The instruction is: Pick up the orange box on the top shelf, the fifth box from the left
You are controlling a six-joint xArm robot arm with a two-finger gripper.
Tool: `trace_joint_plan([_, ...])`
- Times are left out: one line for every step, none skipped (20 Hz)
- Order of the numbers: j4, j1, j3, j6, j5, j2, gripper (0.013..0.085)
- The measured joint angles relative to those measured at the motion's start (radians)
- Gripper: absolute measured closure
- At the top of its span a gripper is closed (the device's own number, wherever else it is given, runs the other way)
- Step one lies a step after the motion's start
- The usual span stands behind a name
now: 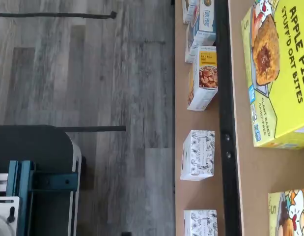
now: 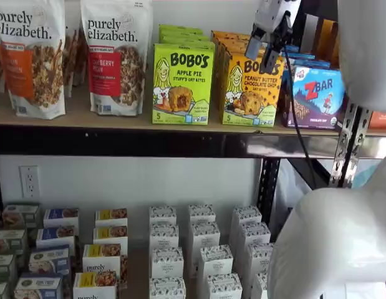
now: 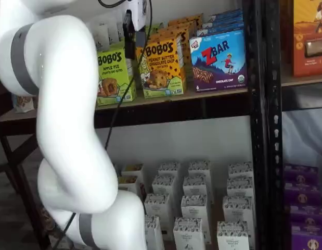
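Note:
The orange box (image 2: 252,90) stands upright on the top shelf (image 2: 149,143), a yellow-orange Bobo's Peanut Butter Chocolate Chip carton between a lime-green box and a blue one. It shows in both shelf views (image 3: 162,67). My gripper (image 2: 263,53) hangs from above in front of the box's upper part, its black fingers apart with a gap between them and nothing held. In a shelf view it shows side-on (image 3: 130,36) at the box's top left corner. The wrist view shows the shelf board (image 1: 260,187) and a corner of the orange box (image 1: 289,214).
The lime-green Apple Pie box (image 2: 182,84) stands close left of the orange box and the Zbar box (image 2: 320,96) close right. Granola bags (image 2: 118,56) stand further left. Small white boxes (image 2: 199,249) fill the lower level. My white arm (image 3: 72,130) and its cable (image 2: 299,124) are in front.

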Motion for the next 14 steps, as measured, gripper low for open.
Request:
trace_joint_plan([-0.011, 0.005, 0.005, 0.002, -0.004, -0.005, 0.013])
trace_joint_plan([-0.041, 0.023, 0.033, 0.009, -0.017, -0.03, 0.013])
trace_joint_plan([-0.051, 0.032, 0.058, 0.014, -0.024, -0.053, 0.013])
trace_joint_plan([-0.053, 0.036, 0.08, 0.017, -0.028, -0.071, 0.013])
trace_joint_plan([-0.052, 0.038, 0.097, 0.02, -0.032, -0.086, 0.013])
trace_joint_plan([-0.049, 0.039, 0.109, 0.021, -0.035, -0.097, 0.013])
trace_joint_plan([-0.045, 0.039, 0.117, 0.022, -0.036, -0.104, 0.013])
trace_joint_plan([-0.041, 0.038, 0.124, 0.022, -0.038, -0.111, 0.013])
trace_joint_plan([-0.034, 0.036, 0.129, 0.023, -0.041, -0.116, 0.013])
trace_joint_plan([-0.028, 0.034, 0.132, 0.022, -0.044, -0.119, 0.013])
trace_joint_plan([-0.016, 0.03, 0.134, 0.022, -0.049, -0.121, 0.013])
trace_joint_plan([-0.007, 0.027, 0.135, 0.021, -0.053, -0.121, 0.013])
trace_joint_plan([0.003, 0.023, 0.134, 0.02, -0.059, -0.121, 0.013])
trace_joint_plan([0.013, 0.02, 0.13, 0.019, -0.064, -0.117, 0.013])
